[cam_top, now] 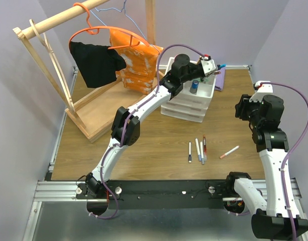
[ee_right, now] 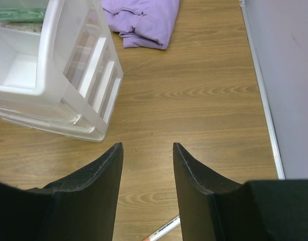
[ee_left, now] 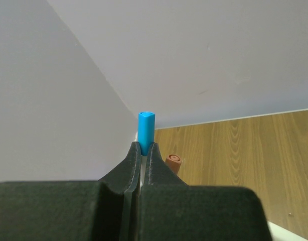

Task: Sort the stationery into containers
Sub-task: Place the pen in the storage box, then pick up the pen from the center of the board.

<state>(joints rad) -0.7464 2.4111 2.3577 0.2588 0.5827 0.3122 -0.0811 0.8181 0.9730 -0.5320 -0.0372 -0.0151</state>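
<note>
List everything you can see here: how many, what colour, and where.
drawer unit: one, white, far middle of the table
tray items: a few, one blue-topped, atop the drawer unit
loose pens: five, white with mixed caps, on the table, near side
held pen: one, blue cap, in the left gripper
cloth: one, purple, right of the drawer unit
clothes rack: one, wooden, far left
hangers: several, orange, blue and pale wooden, on the rack
garment: one, black, on a hanger
bag: one, orange, beside the garment
left gripper: black fingers, shut on the held pen, above the drawer unit
right gripper: black fingers, open, empty, above the table at right
</note>
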